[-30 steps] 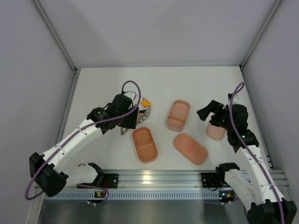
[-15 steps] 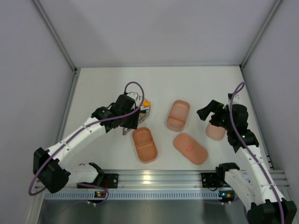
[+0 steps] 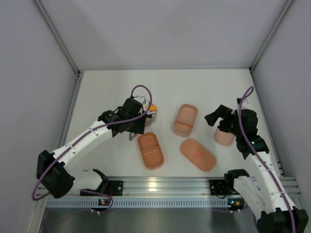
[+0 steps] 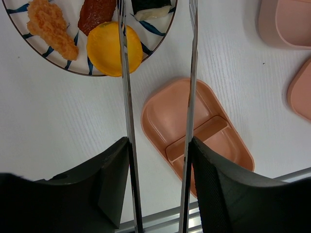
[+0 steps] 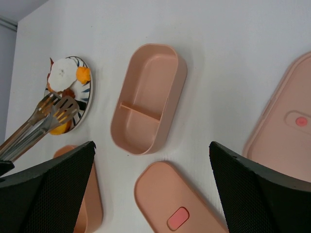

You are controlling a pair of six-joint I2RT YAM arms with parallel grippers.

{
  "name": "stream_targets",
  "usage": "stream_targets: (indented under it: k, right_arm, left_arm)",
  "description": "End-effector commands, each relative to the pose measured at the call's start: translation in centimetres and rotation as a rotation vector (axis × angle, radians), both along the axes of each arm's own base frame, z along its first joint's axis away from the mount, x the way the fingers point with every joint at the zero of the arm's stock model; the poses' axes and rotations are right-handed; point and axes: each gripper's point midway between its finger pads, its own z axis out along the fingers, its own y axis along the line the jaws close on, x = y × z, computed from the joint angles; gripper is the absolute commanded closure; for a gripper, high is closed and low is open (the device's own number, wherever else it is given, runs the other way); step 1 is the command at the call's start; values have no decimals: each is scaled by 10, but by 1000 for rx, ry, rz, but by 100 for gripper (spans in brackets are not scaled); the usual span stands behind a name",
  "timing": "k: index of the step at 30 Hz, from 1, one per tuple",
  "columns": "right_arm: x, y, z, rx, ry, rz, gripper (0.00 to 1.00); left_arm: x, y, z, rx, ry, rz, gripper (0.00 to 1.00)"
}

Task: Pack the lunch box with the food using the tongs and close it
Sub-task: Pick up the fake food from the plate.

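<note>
- Left end effector (image 4: pixel 159 145) pinches the slim silvery metal tongs (image 4: pixel 125 97); their two arms stand apart, reaching over the round white plate with dark radial stripes (image 4: pixel 165 17).
- On that plate lie the food pieces: a yellow-orange round one (image 4: pixel 109 48), a dark brown one (image 4: pixel 97 14) and a crumbed orange one (image 4: pixel 51 26).
- Since a second ago this arm has sunk slightly near the salmon-pink divided tray (image 3: pixel 150 150) beside the plate.
- Right end effector (image 5: pixel 151 145), fingers spread wide and holding nothing, has not moved.
- It hangs near the second divided tray (image 5: pixel 146 97) and the pink lid with a red mark (image 5: pixel 180 204).
</note>
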Motion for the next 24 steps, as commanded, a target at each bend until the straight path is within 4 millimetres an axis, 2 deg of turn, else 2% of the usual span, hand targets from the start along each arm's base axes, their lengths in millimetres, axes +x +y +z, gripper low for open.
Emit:
stream_targets:
  k: [1, 24]
  right_arm:
    - [5, -3, 14, 8, -62, -10, 0]
    - [6, -4, 9, 2, -54, -11, 1]
  left_arm:
    - [11, -8, 8, -36, -52, 14, 44]
    - [13, -7, -5, -1, -34, 26, 48]
